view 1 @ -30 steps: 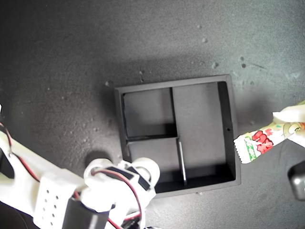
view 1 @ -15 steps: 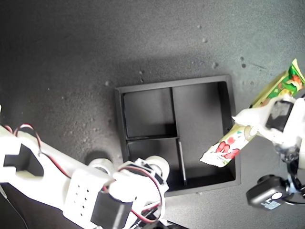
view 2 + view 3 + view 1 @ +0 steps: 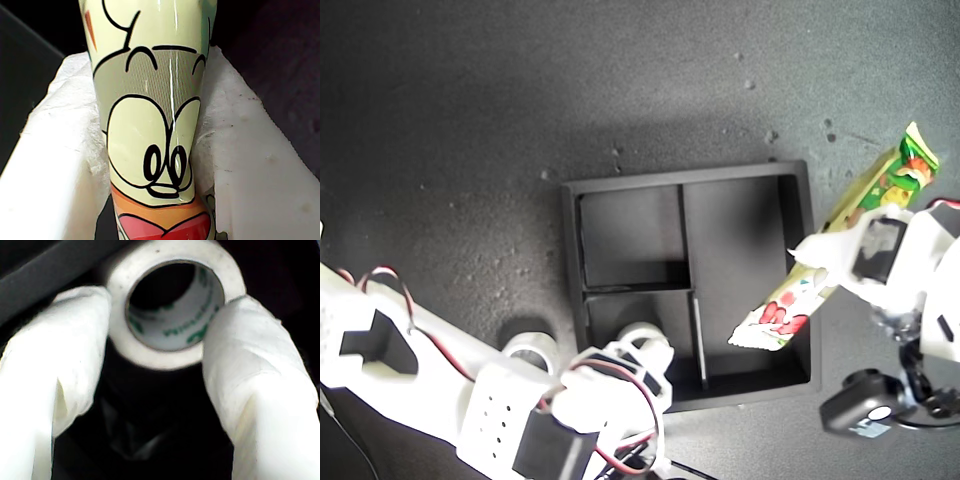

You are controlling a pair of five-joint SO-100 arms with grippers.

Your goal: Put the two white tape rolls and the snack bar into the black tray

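The black tray [image 3: 620,182] lies mid-table in the exterior view. My first gripper [image 3: 837,260], at that view's right, is shut on the snack bar [image 3: 790,300], which tilts with its lower end over the tray's long compartment. Up close, the snack bar [image 3: 150,125] is pinched between white padded fingers [image 3: 45,165]. At the tray's near edge my second gripper [image 3: 638,355] is shut on a white tape roll [image 3: 646,338] over the near small compartment. The first gripper's own camera shows that tape roll [image 3: 172,305] between both fingers [image 3: 250,360]. Another tape roll [image 3: 532,352] lies on the table outside the tray, beside the second arm.
The table [image 3: 470,120] is dark grey and speckled with small crumbs. The second arm's white body and red-black wires [image 3: 500,410] fill the exterior view's lower left. A black camera module [image 3: 865,410] hangs below the first arm.
My first gripper has carried the snack bar in from the exterior view's right edge, and its lower end now hangs over the tray. The second arm shifted slightly with its tape roll.
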